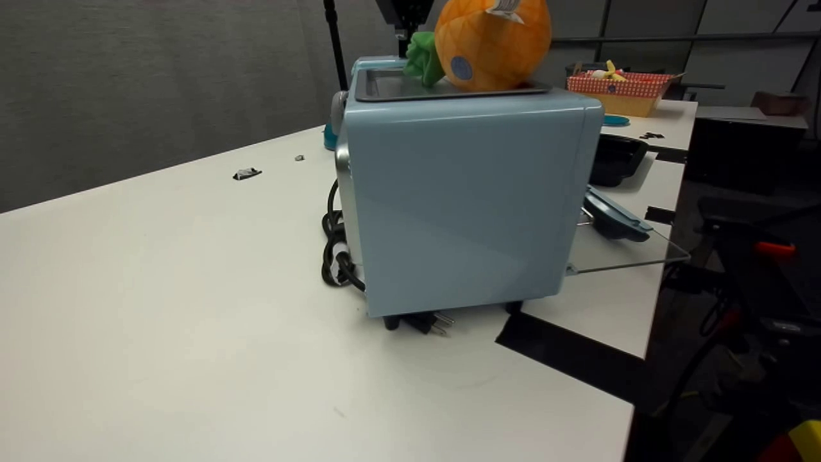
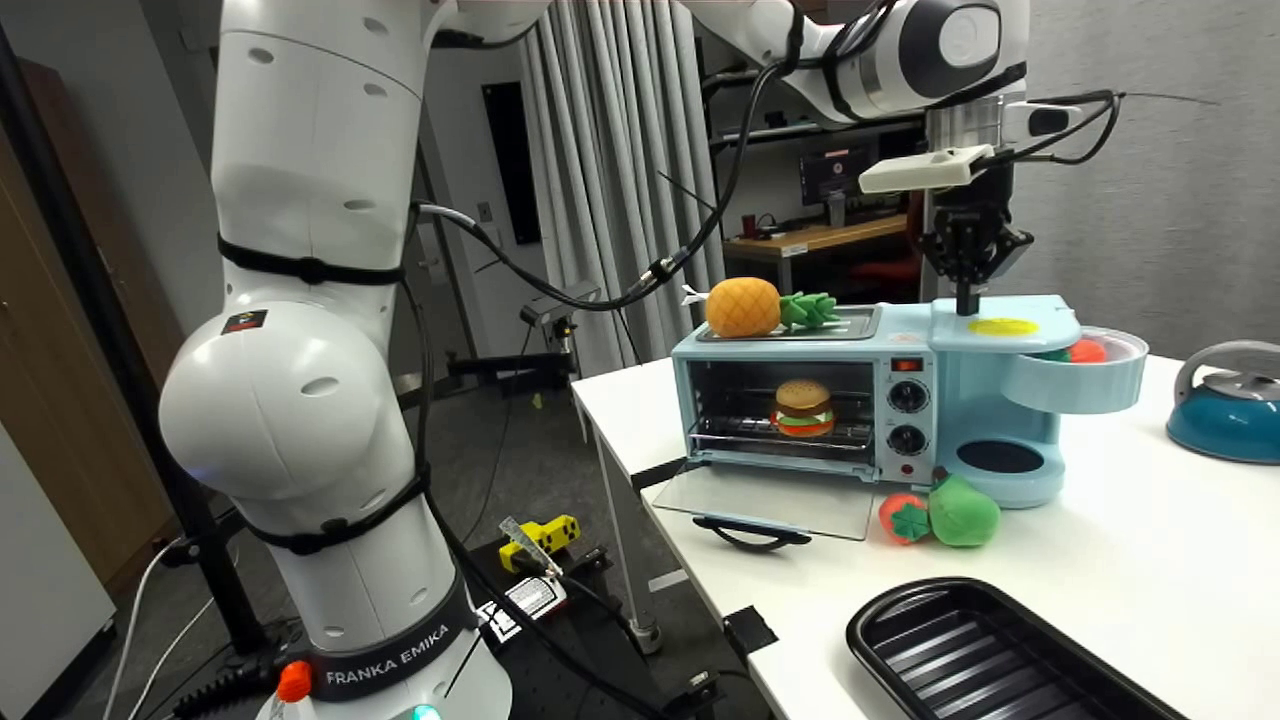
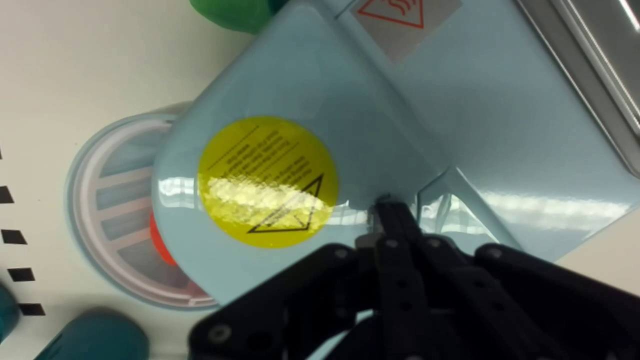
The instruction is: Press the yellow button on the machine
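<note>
Machine on worktop; yellow disc on its top, just beside the gripper tip. Jaws together, pointing down, contact with the top unclear. Counts: one machine, one disc, two dials, one pineapple, one burger.

In an exterior view, the pale blue, boxy machine stands on the white table. A grey metal tray on its top, at left, bears an orange pineapple-shaped plush; a round yellow label lies farther right. Inside, at left, sits a brown-bunned toy hamburger. Before the machine lie a round red tomato and, just right, a green pear-shaped toy; nearer the camera, an oblong black pan; at far right, a rounded teal kettle.
</note>
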`<state>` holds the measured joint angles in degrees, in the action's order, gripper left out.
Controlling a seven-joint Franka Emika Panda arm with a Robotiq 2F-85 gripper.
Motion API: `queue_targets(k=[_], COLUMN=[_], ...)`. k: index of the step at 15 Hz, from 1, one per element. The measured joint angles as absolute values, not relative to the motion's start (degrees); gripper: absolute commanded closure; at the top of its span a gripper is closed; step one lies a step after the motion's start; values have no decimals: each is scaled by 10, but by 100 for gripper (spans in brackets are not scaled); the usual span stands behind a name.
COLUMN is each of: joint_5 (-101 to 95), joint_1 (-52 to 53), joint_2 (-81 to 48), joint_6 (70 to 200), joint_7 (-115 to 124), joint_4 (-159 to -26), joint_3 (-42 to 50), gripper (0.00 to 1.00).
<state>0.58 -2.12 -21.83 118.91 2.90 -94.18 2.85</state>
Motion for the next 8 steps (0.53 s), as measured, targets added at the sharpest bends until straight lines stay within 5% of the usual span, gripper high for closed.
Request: queue_targets(k=[8], joint_5=[16], joint_1=[-30], joint_2=[-212], joint_6=[1225], joint_7=[30], joint_4=[-949], joint_3=[30], gripper=[100])
